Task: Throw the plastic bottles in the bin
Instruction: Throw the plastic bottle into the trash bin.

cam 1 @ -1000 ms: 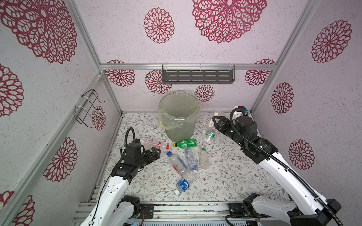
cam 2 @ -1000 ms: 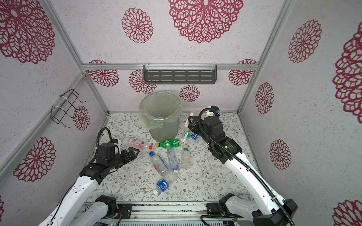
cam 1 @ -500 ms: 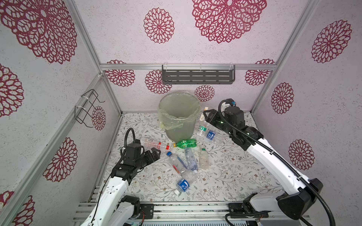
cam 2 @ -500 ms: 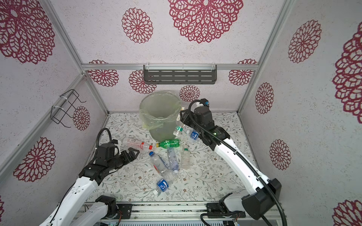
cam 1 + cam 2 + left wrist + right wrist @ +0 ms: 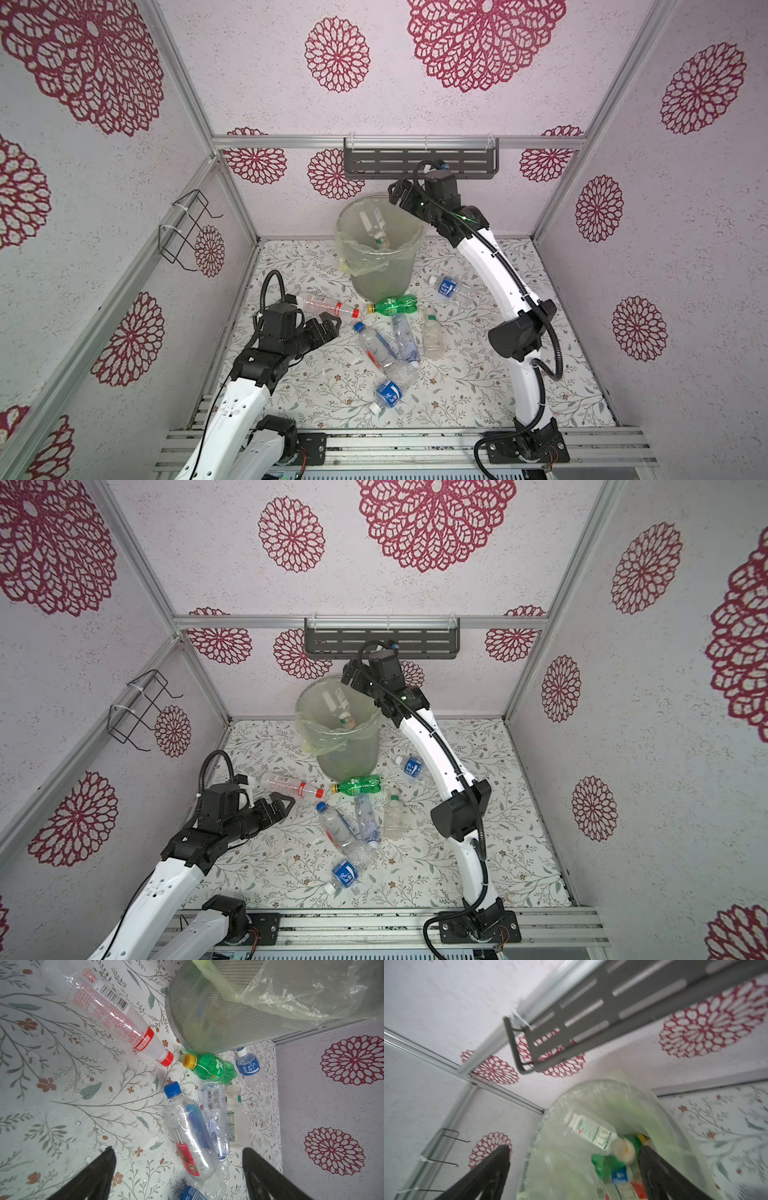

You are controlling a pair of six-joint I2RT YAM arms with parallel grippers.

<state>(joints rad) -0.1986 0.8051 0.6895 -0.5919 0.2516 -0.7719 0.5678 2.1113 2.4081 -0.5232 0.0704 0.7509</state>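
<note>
The right gripper (image 5: 397,194) rises from beside the bin (image 5: 409,266) to its back rim, spreads wide, and its clear bottle (image 5: 373,224) drops inside.

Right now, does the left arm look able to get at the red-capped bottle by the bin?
Probably yes: the red-capped bottle lies uncovered, with nothing on top of it, and the left arm has its open jaws just beside it.

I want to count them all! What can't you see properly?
- Bottles deep inside the tall translucent grey-green bin: both top views, hidden by its yellowish bag liner and the labelled clear bottle above them.
- That pile: right wrist view, blurred.
- Blue-labelled clear bottle: left wrist view, cut by the edge.
</note>
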